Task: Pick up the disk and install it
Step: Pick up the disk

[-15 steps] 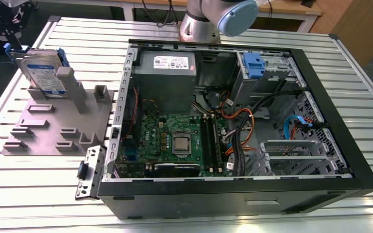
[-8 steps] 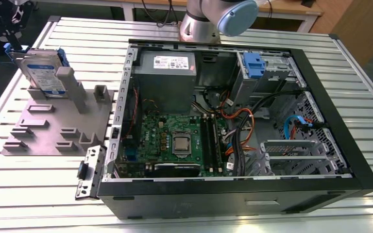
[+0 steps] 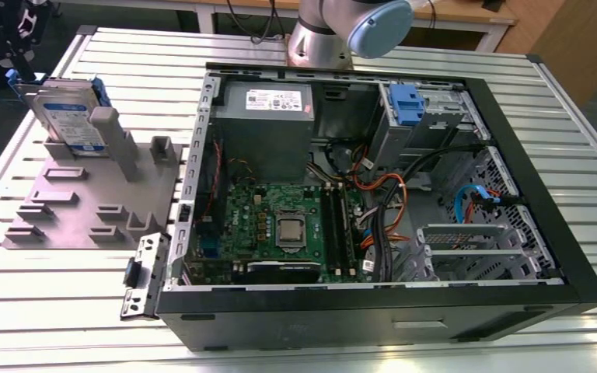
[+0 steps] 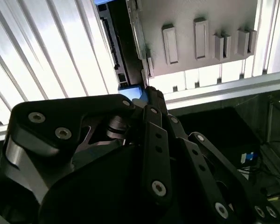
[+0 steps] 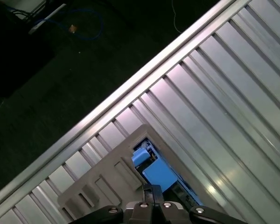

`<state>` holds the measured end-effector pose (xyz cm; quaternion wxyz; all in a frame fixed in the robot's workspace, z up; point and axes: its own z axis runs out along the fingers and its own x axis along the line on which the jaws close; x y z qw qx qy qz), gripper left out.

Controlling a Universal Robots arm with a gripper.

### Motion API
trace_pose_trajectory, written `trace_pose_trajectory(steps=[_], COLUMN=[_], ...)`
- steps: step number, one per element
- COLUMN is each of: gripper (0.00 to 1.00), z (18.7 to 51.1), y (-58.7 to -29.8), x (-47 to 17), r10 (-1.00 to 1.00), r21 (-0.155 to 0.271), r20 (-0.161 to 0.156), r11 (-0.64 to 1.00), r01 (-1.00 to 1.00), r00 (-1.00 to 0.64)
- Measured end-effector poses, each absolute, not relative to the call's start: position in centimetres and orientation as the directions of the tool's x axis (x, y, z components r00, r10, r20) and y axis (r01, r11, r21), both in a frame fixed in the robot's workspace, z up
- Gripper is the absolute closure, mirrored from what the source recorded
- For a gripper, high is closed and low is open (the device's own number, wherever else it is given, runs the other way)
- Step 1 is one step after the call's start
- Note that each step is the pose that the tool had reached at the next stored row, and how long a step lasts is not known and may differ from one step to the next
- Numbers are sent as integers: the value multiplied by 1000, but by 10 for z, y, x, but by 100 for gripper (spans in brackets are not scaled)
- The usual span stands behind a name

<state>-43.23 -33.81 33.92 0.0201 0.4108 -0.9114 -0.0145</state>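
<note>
The disk [image 3: 68,116] stands on edge in a slot of the grey fixture plate [image 3: 81,198] at the exterior view's left, its white-and-blue label facing out and blue rails on its edges. My gripper [image 3: 6,56] hangs over the far left corner of the table, its fingertips at the disk's top edge. In the first wrist view the disk's blue rail [image 5: 155,171] lies right past my gripper [image 5: 151,190]. In the second wrist view the gripper [image 4: 149,92] has its fingers together with nothing between them, and the disk's dark edge [image 4: 113,46] runs beside the fixture plate [image 4: 200,51].
An open black computer case [image 3: 547,233] lies on the slatted metal table [image 3: 60,311], showing a motherboard [image 3: 277,225], a grey power supply [image 3: 267,116], cables and a drive cage with a blue latch [image 3: 407,105]. The arm's base [image 3: 319,39] stands behind the case.
</note>
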Motion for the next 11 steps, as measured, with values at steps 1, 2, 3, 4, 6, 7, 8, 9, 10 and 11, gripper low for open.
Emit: trace_pose_trajectory(steps=[1,2,3,4,6,7,8,9,10,11], gripper=[89,89,89,89,89,89,89,89,89,89], z=[339,339,339,339,339,339,339,339,339,339], y=[-338,-338,-338,-338,-338,-338,-338,-338,-338,-338], x=[-432,-432,-432,-432,-432,-432,-432,-432,-432,-432], r10=[-756,-762,-768,-774,-783,-787,-790,-791,-792,-793], r21=[43,43,43,43,43,43,43,43,43,43], r20=[25,25,25,25,25,25,25,25,25,25], r11=[655,648,640,633,622,617,613,611,610,610], r01=[-755,-761,-767,-773,-782,-786,-789,-790,-791,-792], r00=[-654,-647,-640,-633,-621,-617,-613,-611,-609,-609])
